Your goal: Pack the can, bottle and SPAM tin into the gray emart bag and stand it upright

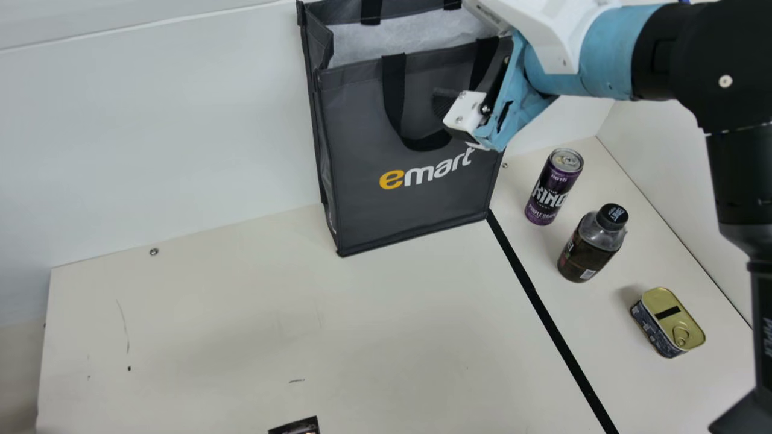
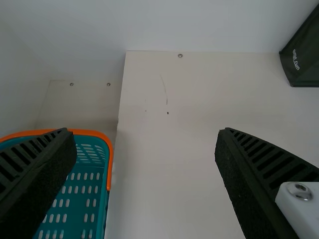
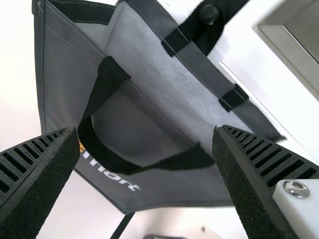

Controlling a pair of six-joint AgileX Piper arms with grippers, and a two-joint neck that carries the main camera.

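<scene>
Main view: your gray emart bag (image 1: 362,132) is upright on the table (image 1: 241,337), mouth showing its pale lining (image 1: 410,39). Your right arm (image 1: 603,60) is over its right side. Can (image 1: 553,187) and bottle (image 1: 588,253) stand past the black line (image 1: 550,319); SPAM tin (image 1: 668,322) lies flat, pull ring up. All three are outside the bag. Risks: thin fabric probably gives if you push the rim, so the bag could fold or tip. Slim can, easy to topple on a sideways brush. Bottle narrows at the cap; a high grip may slip. Tin is low, so your fingers could hit the table first. Labels: emart across the bag front, yellow first letter, rest white; white lettering on the purple can; label on the bottle; small print on the tin's side.

Left wrist view: left gripper (image 2: 147,132) has its fingers (image 2: 37,174) wide apart, nothing between. Teal basket (image 2: 75,199) beside; don't clip its orange rim. Bag corner carries small print.

Right wrist view: right gripper (image 3: 144,133) is open, holding nothing, by the bag mouth. Front handle (image 3: 99,89) droops in a loop; a descending finger could snag it and drag the bag. Emart print is partly covered.
</scene>
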